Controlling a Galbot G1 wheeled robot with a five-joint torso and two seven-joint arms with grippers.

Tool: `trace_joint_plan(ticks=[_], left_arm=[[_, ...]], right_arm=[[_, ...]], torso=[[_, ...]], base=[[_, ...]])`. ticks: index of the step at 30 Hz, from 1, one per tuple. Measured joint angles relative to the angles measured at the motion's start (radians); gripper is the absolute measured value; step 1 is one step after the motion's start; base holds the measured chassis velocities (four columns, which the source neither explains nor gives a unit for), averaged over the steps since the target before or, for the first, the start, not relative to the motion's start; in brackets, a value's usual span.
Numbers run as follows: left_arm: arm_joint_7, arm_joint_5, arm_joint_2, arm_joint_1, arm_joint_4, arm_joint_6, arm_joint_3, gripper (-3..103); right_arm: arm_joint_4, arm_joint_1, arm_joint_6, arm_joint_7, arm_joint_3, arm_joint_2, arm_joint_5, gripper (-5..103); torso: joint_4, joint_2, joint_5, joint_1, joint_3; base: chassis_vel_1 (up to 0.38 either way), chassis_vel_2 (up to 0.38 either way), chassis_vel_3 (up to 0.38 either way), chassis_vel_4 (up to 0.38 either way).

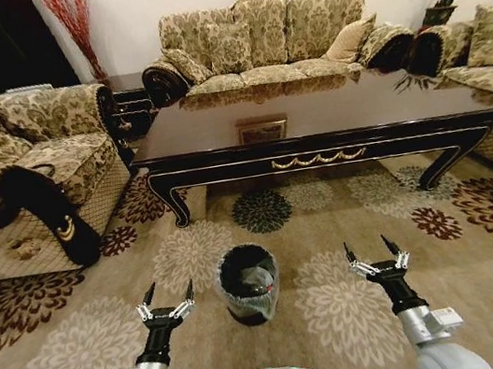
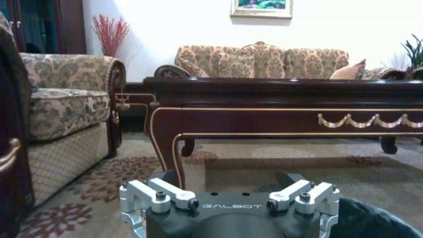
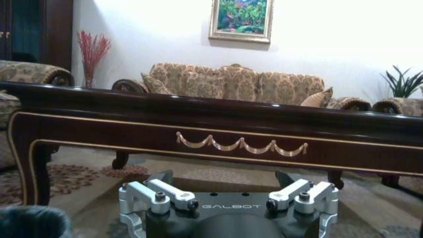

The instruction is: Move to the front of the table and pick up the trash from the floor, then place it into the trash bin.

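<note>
We faced table [image 1: 312,121] edge, open carpet [image 1: 362,307] ahead; trash bin [image 1: 247,284] sat between left gripper [image 1: 169,293] and right gripper [image 1: 372,248], both spread, empty.

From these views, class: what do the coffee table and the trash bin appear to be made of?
The table looks like dark wood with a glossy lacquer: its top mirrors the sofa, and gold-coloured scroll trim runs along its edge. The trash bin seems to be black plastic, with a thin, crinkled, slightly shiny liner over its rim.
</note>
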Motion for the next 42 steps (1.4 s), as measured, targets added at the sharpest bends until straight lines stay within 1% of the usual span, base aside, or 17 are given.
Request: trace_joint_plan(ticks=[2, 6, 9, 14, 16, 19, 22, 26, 28, 32, 33, 35, 37, 39, 40, 42], left_arm=[[0.000, 0.000, 0.000, 0.000, 0.000, 0.000, 0.000, 100], [0.000, 0.000, 0.000, 0.000, 0.000, 0.000, 0.000, 100], [0.000, 0.000, 0.000, 0.000, 0.000, 0.000, 0.000, 100], [0.000, 0.000, 0.000, 0.000, 0.000, 0.000, 0.000, 100], [0.000, 0.000, 0.000, 0.000, 0.000, 0.000, 0.000, 100], [0.000, 0.000, 0.000, 0.000, 0.000, 0.000, 0.000, 100], [0.000, 0.000, 0.000, 0.000, 0.000, 0.000, 0.000, 100], [0.000, 0.000, 0.000, 0.000, 0.000, 0.000, 0.000, 100], [0.000, 0.000, 0.000, 0.000, 0.000, 0.000, 0.000, 100], [0.000, 0.000, 0.000, 0.000, 0.000, 0.000, 0.000, 100], [0.000, 0.000, 0.000, 0.000, 0.000, 0.000, 0.000, 100], [0.000, 0.000, 0.000, 0.000, 0.000, 0.000, 0.000, 100], [0.000, 0.000, 0.000, 0.000, 0.000, 0.000, 0.000, 100], [0.000, 0.000, 0.000, 0.000, 0.000, 0.000, 0.000, 100], [0.000, 0.000, 0.000, 0.000, 0.000, 0.000, 0.000, 100], [0.000, 0.000, 0.000, 0.000, 0.000, 0.000, 0.000, 100]], right_arm=[[0.000, 0.000, 0.000, 0.000, 0.000, 0.000, 0.000, 100], [0.000, 0.000, 0.000, 0.000, 0.000, 0.000, 0.000, 100], [0.000, 0.000, 0.000, 0.000, 0.000, 0.000, 0.000, 100], [0.000, 0.000, 0.000, 0.000, 0.000, 0.000, 0.000, 100], [0.000, 0.000, 0.000, 0.000, 0.000, 0.000, 0.000, 100], [0.000, 0.000, 0.000, 0.000, 0.000, 0.000, 0.000, 100], [0.000, 0.000, 0.000, 0.000, 0.000, 0.000, 0.000, 100], [0.000, 0.000, 0.000, 0.000, 0.000, 0.000, 0.000, 100], [0.000, 0.000, 0.000, 0.000, 0.000, 0.000, 0.000, 100], [0.000, 0.000, 0.000, 0.000, 0.000, 0.000, 0.000, 100], [0.000, 0.000, 0.000, 0.000, 0.000, 0.000, 0.000, 100], [0.000, 0.000, 0.000, 0.000, 0.000, 0.000, 0.000, 100], [0.000, 0.000, 0.000, 0.000, 0.000, 0.000, 0.000, 100], [0.000, 0.000, 0.000, 0.000, 0.000, 0.000, 0.000, 100], [0.000, 0.000, 0.000, 0.000, 0.000, 0.000, 0.000, 100], [0.000, 0.000, 0.000, 0.000, 0.000, 0.000, 0.000, 100]], torso=[[0.0000, 0.000, -0.0005, 0.000, 0.000], [0.0000, 0.000, 0.0002, 0.000, 0.000], [-0.0001, 0.000, -0.0004, 0.000, 0.000], [-0.0001, 0.000, 0.0001, 0.000, 0.000], [0.0000, 0.000, -0.0005, 0.000, 0.000], [0.0001, 0.000, 0.0001, 0.000, 0.000], [0.0000, 0.000, -0.0005, 0.000, 0.000], [0.0000, 0.000, 0.0003, 0.000, 0.000], [0.0000, 0.000, -0.0006, 0.000, 0.000], [0.0000, 0.000, 0.0003, 0.000, 0.000], [0.0001, 0.000, -0.0005, 0.000, 0.000], [0.0000, 0.000, -0.0009, 0.000, 0.000], [0.0000, 0.000, 0.0003, 0.000, 0.000], [-0.0001, 0.000, 0.0003, 0.000, 0.000], [-0.0001, 0.000, -0.0004, 0.000, 0.000], [0.0000, 0.000, 0.0001, 0.000, 0.000]], base=[[0.261, -0.269, -0.252, 0.258], [0.285, -0.296, -0.275, 0.273], [0.296, -0.334, -0.281, 0.301], [0.309, -0.320, -0.310, 0.309], [0.322, -0.322, -0.320, 0.311], [0.345, -0.322, -0.333, 0.324], [0.338, -0.308, -0.351, 0.333], [0.329, -0.299, -0.318, 0.303], [0.294, -0.316, -0.307, 0.329], [0.314, -0.310, -0.309, 0.322], [0.295, -0.315, -0.313, 0.313], [0.295, -0.305, -0.302, 0.313], [0.277, -0.280, -0.289, 0.265], [0.283, -0.264, -0.295, 0.254], [0.298, -0.282, -0.295, 0.286], [0.287, -0.265, -0.274, 0.285]])
